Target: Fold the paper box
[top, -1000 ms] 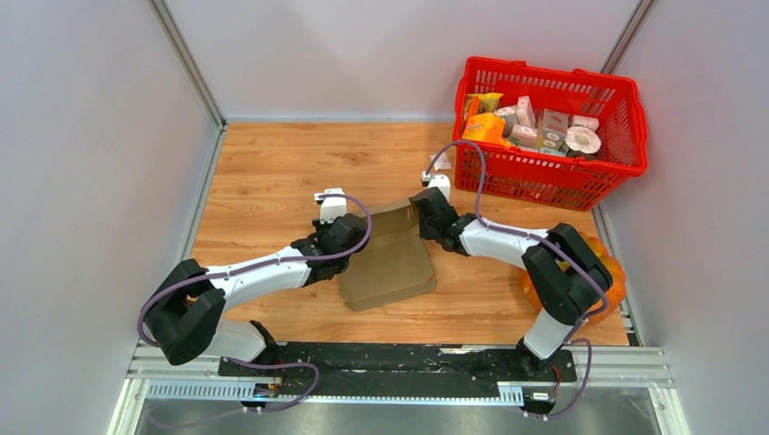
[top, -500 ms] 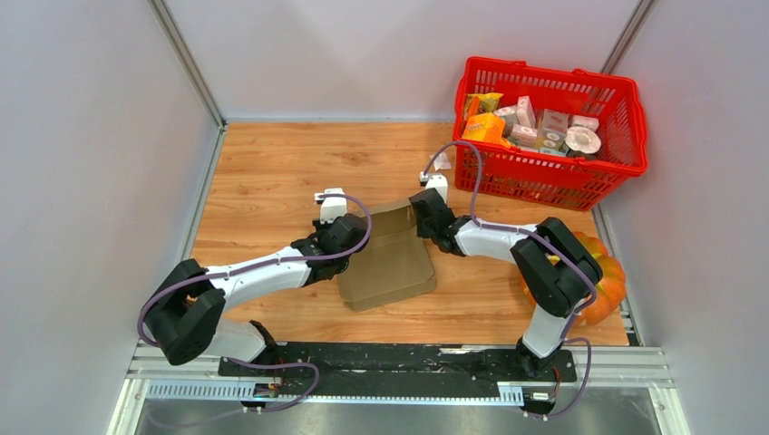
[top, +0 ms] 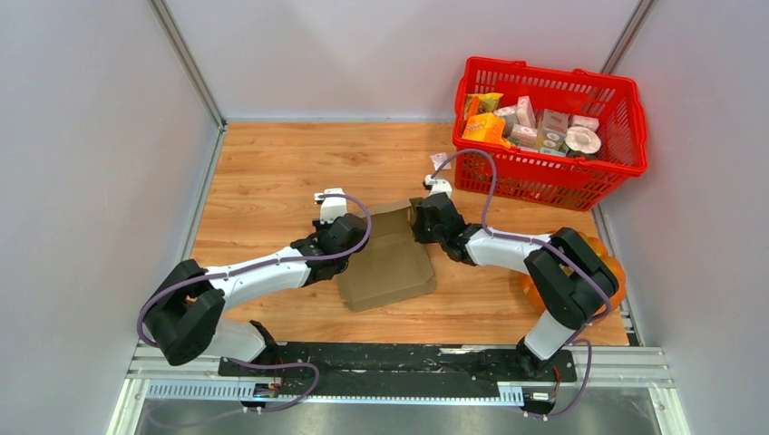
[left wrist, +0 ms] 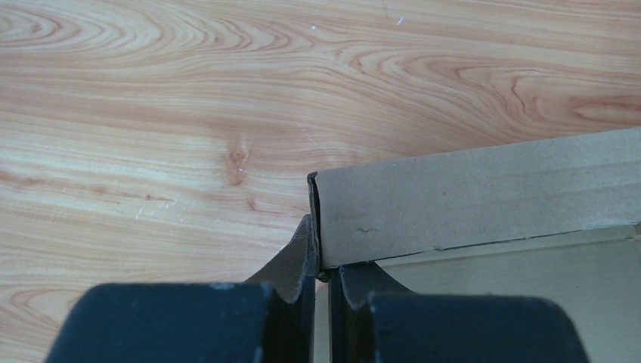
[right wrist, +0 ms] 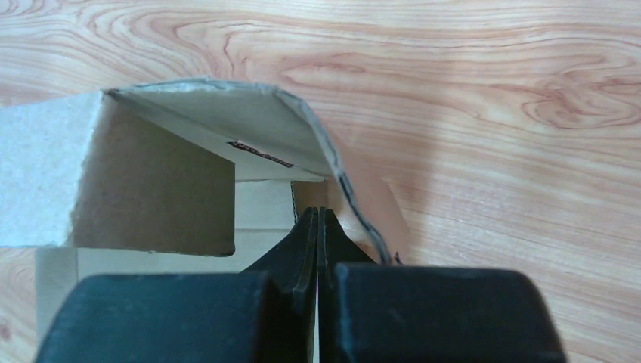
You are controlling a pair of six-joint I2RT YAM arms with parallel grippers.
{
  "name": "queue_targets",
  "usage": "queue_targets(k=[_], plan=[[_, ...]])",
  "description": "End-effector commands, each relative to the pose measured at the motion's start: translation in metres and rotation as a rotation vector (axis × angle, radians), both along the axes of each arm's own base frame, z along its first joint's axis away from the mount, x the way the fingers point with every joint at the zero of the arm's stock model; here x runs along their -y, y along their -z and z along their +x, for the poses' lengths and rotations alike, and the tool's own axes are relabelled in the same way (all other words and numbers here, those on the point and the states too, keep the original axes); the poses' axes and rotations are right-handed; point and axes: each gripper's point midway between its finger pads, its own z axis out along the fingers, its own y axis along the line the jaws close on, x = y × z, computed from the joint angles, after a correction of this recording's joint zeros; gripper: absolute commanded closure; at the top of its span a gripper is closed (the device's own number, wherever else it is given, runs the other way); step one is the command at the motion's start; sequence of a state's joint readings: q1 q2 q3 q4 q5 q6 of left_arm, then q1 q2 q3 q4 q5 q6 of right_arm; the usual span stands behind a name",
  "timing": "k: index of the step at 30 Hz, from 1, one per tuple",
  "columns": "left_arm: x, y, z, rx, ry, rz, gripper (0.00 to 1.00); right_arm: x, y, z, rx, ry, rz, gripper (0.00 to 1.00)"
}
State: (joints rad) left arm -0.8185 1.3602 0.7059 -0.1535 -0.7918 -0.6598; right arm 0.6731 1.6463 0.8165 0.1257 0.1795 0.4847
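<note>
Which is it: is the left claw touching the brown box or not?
Touching. In the left wrist view, the left gripper pinches the paper box: its wall's corner sits squeezed between the two fingers, no gap.

One paper box, one red basket (many packages), one pumpkin.

Pumpkin mostly hidden behind right arm, paper box cut off at left wrist view's right edge

We list: left arm and right arm, white tubular links, rounded black joint housings, purple cables looping alongside, white camera blocks at wrists. Left gripper and right gripper: matte black tapered fingers.
</note>
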Motion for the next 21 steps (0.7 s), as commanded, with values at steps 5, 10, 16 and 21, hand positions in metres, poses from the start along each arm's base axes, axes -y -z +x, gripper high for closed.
queue_targets(k=[5, 10, 16, 21], plan=[[-0.001, 0.010, -0.011, -0.052, 0.035, 0.005, 1.00, -0.028, 0.000, 0.002, -0.024, -0.051, 0.113, 1.00], [-0.001, 0.010, -0.012, -0.054, 0.036, 0.002, 1.00, -0.032, 0.019, 0.000, -0.070, -0.054, 0.114, 1.00], [-0.004, 0.011, -0.014, -0.051, 0.029, 0.006, 1.00, -0.029, 0.052, -0.010, -0.158, -0.040, 0.086, 1.00], [-0.004, 0.012, -0.014, -0.051, 0.028, 0.001, 1.00, -0.019, 0.032, -0.012, -0.147, -0.025, 0.054, 1.00]])
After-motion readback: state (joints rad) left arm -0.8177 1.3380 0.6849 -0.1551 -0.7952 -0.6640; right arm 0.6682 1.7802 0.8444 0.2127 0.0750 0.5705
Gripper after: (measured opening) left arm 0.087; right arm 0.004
